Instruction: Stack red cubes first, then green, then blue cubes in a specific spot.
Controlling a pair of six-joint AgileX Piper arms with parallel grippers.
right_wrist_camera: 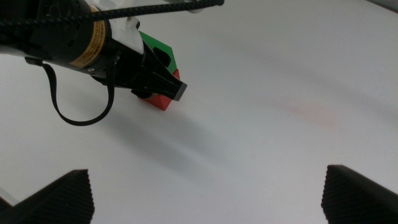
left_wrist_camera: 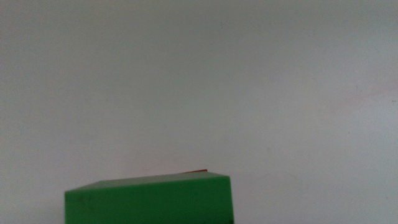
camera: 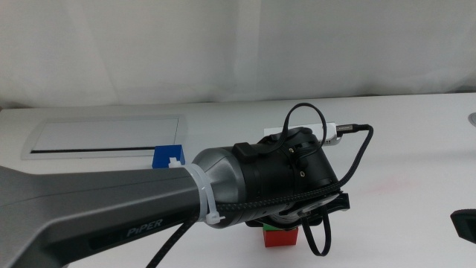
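My left gripper reaches in from the left and is low over the stack spot. It is shut on the green cube, which rests on the red cube; one dark finger lies against the green cube's side. In the middle view only the red cube and a sliver of green show under the wrist. The left wrist view shows the green cube close up with a thin red edge behind it. The blue cube sits on the table behind the left arm. My right gripper is open and empty, apart from the stack.
A flat white tray or panel lies at the back left of the white table. A black cable loops off the left wrist. My right gripper shows only as a dark tip at the right edge.
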